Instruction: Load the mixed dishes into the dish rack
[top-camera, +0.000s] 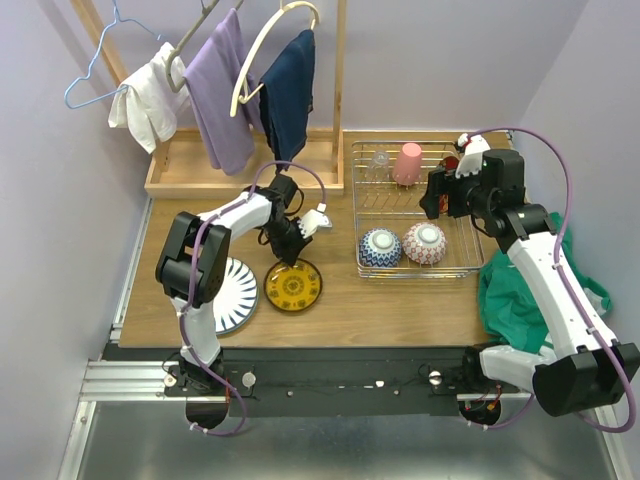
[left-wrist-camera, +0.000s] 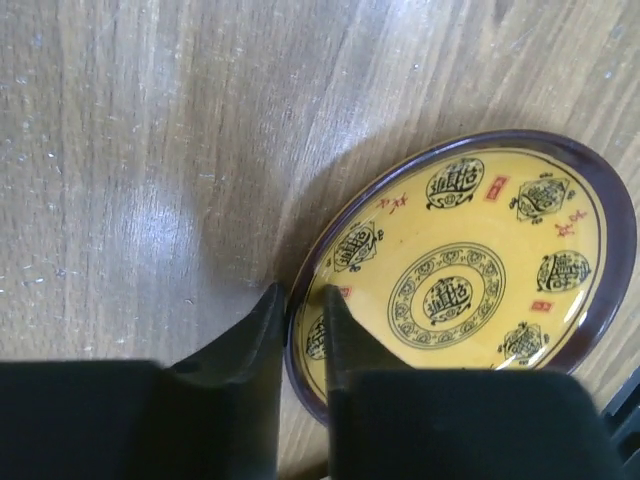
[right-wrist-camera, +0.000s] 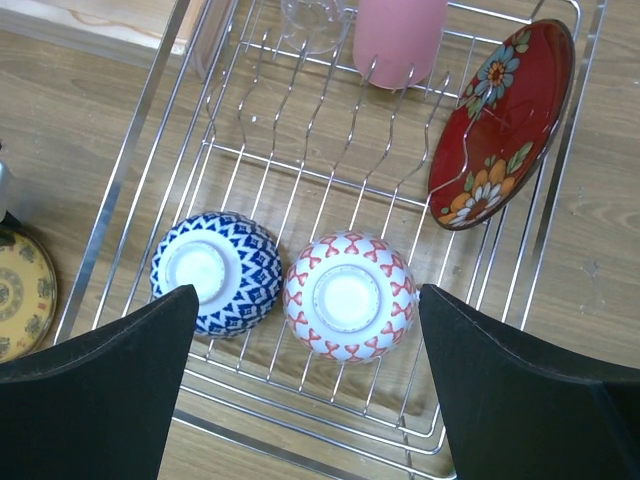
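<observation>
My left gripper (top-camera: 288, 254) (left-wrist-camera: 302, 300) stands at the far rim of a yellow plate (top-camera: 292, 287) (left-wrist-camera: 470, 290) with a dark rim. One finger is inside the rim and one outside, shut on it. The white plate with blue stripes (top-camera: 234, 290) lies flat to its left. The wire dish rack (top-camera: 356, 205) (right-wrist-camera: 120, 190) holds the blue-white bowl (top-camera: 380, 247) (right-wrist-camera: 215, 272) and the red-pink bowl (top-camera: 424, 243) (right-wrist-camera: 348, 297), both upside down. It also holds the pink cup (top-camera: 407, 163) (right-wrist-camera: 400, 40) and the leaning red floral plate (right-wrist-camera: 500, 120). Above the red-pink bowl hangs my right gripper (top-camera: 433, 197) (right-wrist-camera: 308, 292), open and empty.
A clear glass (top-camera: 378, 165) (right-wrist-camera: 315, 20) stands in the rack beside the pink cup. A wooden tray (top-camera: 200, 178) under a clothes rack with hanging garments fills the back left. A green cloth (top-camera: 520, 295) lies past the table's right edge.
</observation>
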